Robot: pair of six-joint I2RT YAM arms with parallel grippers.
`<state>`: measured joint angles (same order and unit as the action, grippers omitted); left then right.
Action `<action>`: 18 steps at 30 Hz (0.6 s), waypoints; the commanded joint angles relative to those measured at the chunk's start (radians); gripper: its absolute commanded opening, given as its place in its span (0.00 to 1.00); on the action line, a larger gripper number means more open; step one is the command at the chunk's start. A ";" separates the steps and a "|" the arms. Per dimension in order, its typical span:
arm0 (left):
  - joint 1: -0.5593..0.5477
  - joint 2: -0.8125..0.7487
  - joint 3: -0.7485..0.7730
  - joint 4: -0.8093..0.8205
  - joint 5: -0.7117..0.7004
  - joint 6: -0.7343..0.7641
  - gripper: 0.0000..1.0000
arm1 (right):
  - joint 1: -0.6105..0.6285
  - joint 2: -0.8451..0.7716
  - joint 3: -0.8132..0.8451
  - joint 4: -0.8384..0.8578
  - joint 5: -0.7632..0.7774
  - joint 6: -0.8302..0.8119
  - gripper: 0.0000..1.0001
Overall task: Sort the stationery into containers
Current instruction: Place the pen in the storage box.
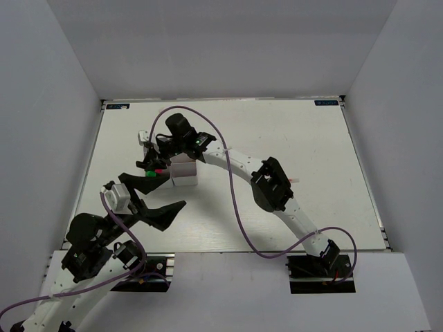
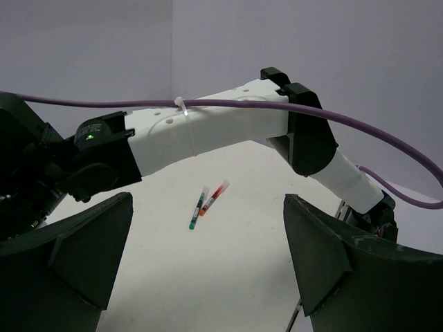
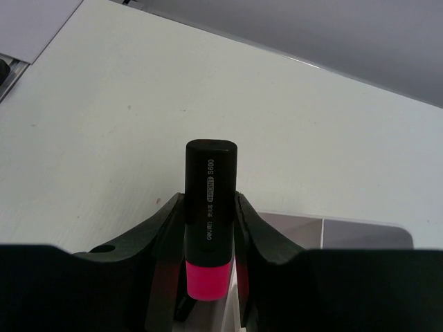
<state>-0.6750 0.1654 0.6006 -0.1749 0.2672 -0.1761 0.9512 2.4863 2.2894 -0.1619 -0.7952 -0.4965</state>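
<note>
The right jaws are clamped on a black highlighter, pressing its smooth, flat-sided plastic barrel from both sides. Its glossy pink end points back toward the wrist, and the blunt black end sticks out forward, with white lettering along the barrel. It is held over the matte white counter, just at the left side of the pale grey-lilac tray, a thin-walled plastic box with a rounded corner that sits left of the counter's centre.

The left jaws are spread wide and grip nothing, their dark wedge-shaped fingers hanging near the tray's near-left side. Seen between them, two slim pens lie almost touching, one green-tipped and one red-tipped.
</note>
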 commanded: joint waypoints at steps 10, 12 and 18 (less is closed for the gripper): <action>0.026 0.010 -0.004 0.012 0.030 0.009 1.00 | 0.006 0.013 0.001 0.050 -0.022 0.047 0.06; 0.026 0.010 -0.004 0.021 0.030 0.009 1.00 | 0.005 0.011 -0.008 0.042 -0.022 0.039 0.10; 0.035 0.010 -0.004 0.022 0.040 0.009 1.00 | 0.007 0.003 -0.036 0.025 -0.016 0.027 0.24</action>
<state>-0.6476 0.1654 0.6006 -0.1711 0.2886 -0.1745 0.9516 2.4939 2.2669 -0.1547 -0.7956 -0.4641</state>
